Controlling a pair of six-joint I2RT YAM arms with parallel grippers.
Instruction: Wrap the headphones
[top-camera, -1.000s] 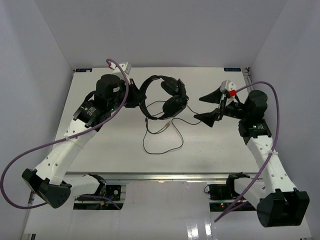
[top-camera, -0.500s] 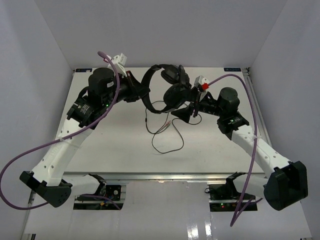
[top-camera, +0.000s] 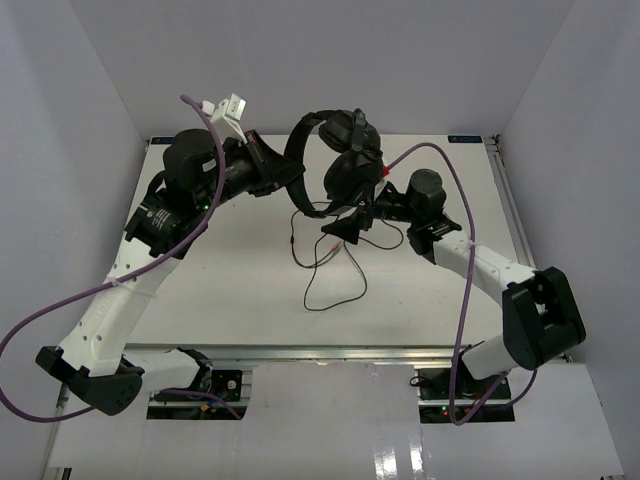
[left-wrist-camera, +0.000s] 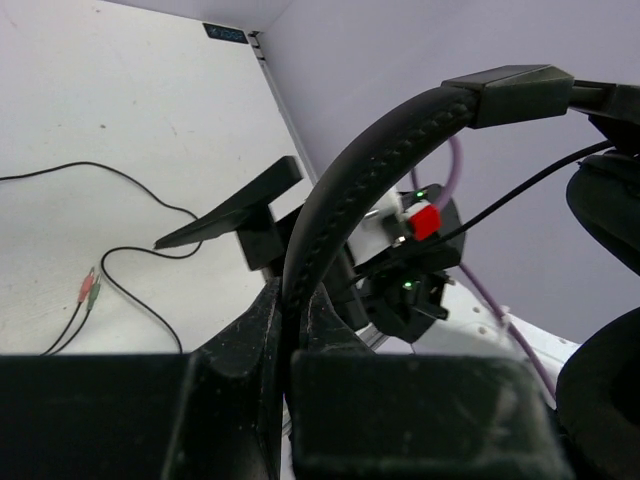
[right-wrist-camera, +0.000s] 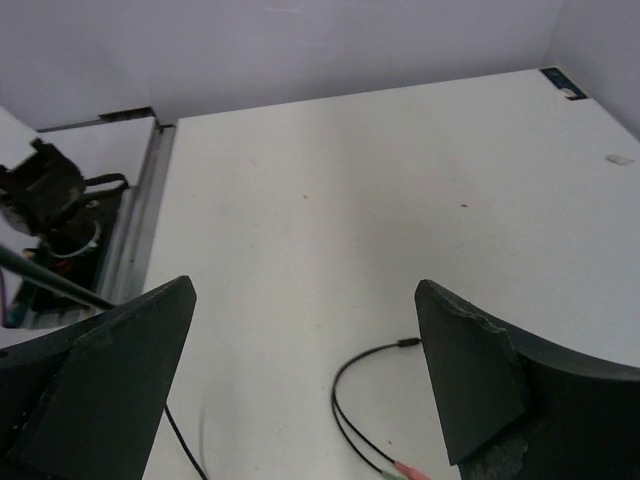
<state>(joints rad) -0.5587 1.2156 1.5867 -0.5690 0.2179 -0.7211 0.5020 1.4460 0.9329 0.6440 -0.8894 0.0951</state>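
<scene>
Left gripper (left-wrist-camera: 290, 320) grips the headphones (top-camera: 338, 168) by the headband (left-wrist-camera: 372, 148), while the right gripper (top-camera: 357, 208), at their 5 o'clock, gapes empty, half hidden by an earcup (top-camera: 345, 182).

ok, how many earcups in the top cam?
2: upper earcup toward the back wall; lower earcup just beneath it, beside the right gripper. None hidden.

Black headphones (top-camera: 345, 178) held up above a white table (top-camera: 220, 290), left gripper (top-camera: 283, 172) clamped on the arched headband, right gripper (top-camera: 352, 210) with fingers spread wide just beneath the lower earcup, thin black cable (top-camera: 318, 309) hanging down into loose loops on the table.
</scene>
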